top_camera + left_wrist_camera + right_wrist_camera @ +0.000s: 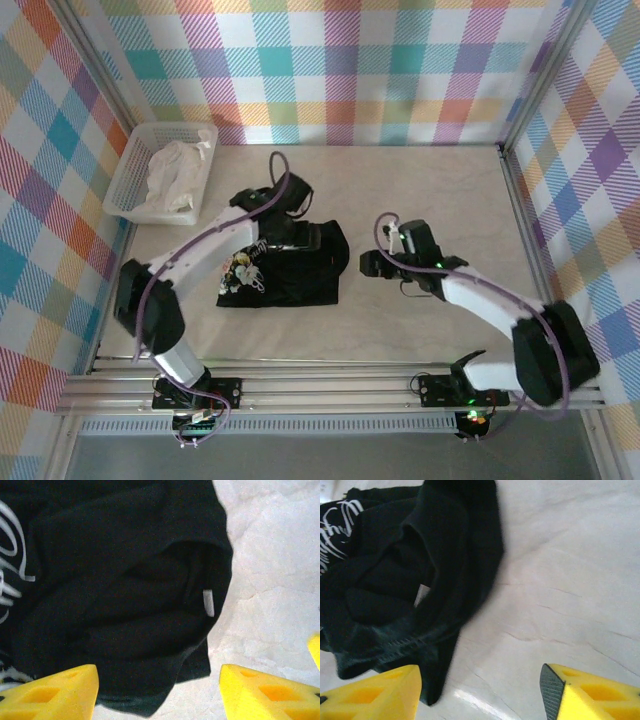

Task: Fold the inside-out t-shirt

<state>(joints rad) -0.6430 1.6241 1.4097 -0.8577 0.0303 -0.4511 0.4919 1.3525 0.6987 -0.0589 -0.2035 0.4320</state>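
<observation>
The right gripper (480, 692) has its jaws apart and empty over the table (560, 580), beside the inside-out t-shirt (290, 268). The left gripper (159, 692) is likewise empty above the shirt's edge. The shirt lies bunched mid-table. Far left, a basket (128, 172) holds what appears to be white cloth (175, 170).

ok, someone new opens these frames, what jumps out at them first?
The black t-shirt lies in a rumpled folded heap mid-table, white script lettering at its left end. Both yellow-fingered grippers hang open by it: the left gripper over its edge, the right gripper just off its right side over the table. Far left, a white basket holds a white cloth, against loud plaid walls.
</observation>
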